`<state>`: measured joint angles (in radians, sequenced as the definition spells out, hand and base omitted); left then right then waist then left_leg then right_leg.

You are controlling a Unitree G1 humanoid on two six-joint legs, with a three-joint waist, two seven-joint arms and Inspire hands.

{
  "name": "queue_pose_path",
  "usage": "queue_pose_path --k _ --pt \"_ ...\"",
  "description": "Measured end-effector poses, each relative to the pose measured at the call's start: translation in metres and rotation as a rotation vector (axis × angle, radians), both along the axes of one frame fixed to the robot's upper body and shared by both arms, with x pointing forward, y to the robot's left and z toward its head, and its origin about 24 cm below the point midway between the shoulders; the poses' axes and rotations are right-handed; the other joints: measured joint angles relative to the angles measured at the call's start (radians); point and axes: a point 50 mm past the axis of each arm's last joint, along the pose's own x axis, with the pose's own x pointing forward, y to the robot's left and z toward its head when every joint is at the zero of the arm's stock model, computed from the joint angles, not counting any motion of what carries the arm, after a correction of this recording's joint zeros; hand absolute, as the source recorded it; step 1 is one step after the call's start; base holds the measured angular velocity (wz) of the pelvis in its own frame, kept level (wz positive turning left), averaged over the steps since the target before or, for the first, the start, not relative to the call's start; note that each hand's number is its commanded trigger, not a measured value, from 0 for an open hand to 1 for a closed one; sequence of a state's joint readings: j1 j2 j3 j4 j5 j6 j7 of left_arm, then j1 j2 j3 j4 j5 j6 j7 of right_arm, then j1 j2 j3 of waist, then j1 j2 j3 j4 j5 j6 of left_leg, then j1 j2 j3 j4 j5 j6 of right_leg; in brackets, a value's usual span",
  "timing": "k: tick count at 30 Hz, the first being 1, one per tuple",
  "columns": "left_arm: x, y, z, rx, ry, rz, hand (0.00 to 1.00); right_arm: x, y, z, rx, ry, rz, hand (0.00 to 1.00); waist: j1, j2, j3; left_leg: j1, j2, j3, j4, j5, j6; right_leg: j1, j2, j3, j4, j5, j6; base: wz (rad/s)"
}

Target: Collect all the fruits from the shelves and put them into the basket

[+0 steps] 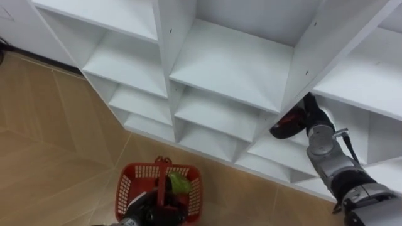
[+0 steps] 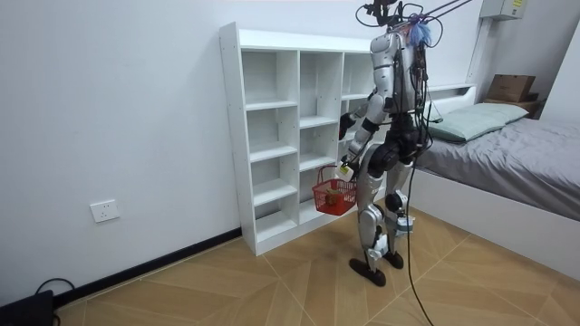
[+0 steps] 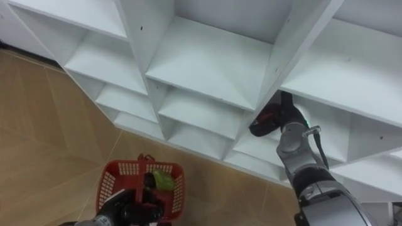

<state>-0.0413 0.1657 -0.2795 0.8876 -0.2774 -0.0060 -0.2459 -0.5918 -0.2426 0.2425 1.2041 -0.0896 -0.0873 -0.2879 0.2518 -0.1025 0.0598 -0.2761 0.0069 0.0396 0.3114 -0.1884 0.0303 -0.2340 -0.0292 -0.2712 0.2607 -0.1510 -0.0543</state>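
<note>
The robot stands close up to the white closet (image 1: 232,63), on the wooden floor (image 1: 56,132), with a bed (image 2: 507,149) off at the room view's right. Down low, the left hand (image 1: 143,210) is curled round the handle of the red basket (image 1: 129,188), carrying it just in front of the bottom shelves. A green piece of fruit (image 1: 179,183) lies inside the basket, possibly a leafy one, though it is too small to name. Up on the right, the right hand (image 1: 294,123) reaches into a middle compartment, tucked under the shelf board beside the upright divider. There is a reddish tinge beneath it, but whether it has hold of anything cannot be told.
</note>
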Motion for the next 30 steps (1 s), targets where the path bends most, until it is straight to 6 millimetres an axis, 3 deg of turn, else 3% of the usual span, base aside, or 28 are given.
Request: queue_pose_path --k 8,30 --pt "0.005 -0.001 0.001 0.001 -0.005 -0.002 1.00 0.006 -0.015 0.013 -0.041 -0.037 -0.030 1.00 -0.001 0.000 0.0004 -0.010 0.000 0.015 0.000 0.002 0.003 -0.025 -0.002 0.020 0.014 0.000 0.000 -0.06" --pt "0.010 -0.004 0.003 -0.007 -0.018 -0.005 1.00 0.006 -0.018 0.014 0.002 -0.048 -0.070 1.00 -0.001 -0.003 0.0029 -0.012 0.001 0.016 -0.005 0.002 0.003 -0.029 -0.001 0.022 0.014 0.000 0.000 0.00"
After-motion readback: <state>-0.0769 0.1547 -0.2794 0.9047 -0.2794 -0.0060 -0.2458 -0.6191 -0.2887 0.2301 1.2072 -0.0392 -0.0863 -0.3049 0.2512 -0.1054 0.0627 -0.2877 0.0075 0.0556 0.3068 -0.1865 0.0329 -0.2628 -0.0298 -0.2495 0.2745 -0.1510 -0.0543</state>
